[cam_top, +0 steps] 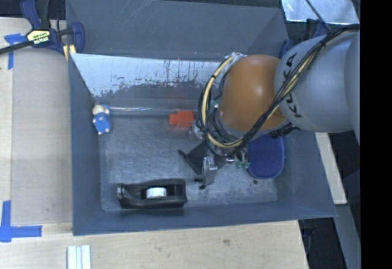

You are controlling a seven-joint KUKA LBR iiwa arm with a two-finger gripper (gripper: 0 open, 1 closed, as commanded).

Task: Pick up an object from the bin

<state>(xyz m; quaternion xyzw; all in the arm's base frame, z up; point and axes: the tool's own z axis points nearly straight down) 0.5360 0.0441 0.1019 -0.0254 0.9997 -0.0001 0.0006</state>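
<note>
1. Apparently nothing was lifted: gripper (205,171) hung low over bare bin (86,157) floor, opening impossible to tell
2. Nearest lay black tape dispenser (152,194), just beside it, front; grasp and lift remained

bin (86,139): tape dispenser (152,193) front left, small toy (101,119) back left, block (180,119) back centre, oval pad (267,159) right. tool (205,173) between block and dispenser, left of pad.
</note>
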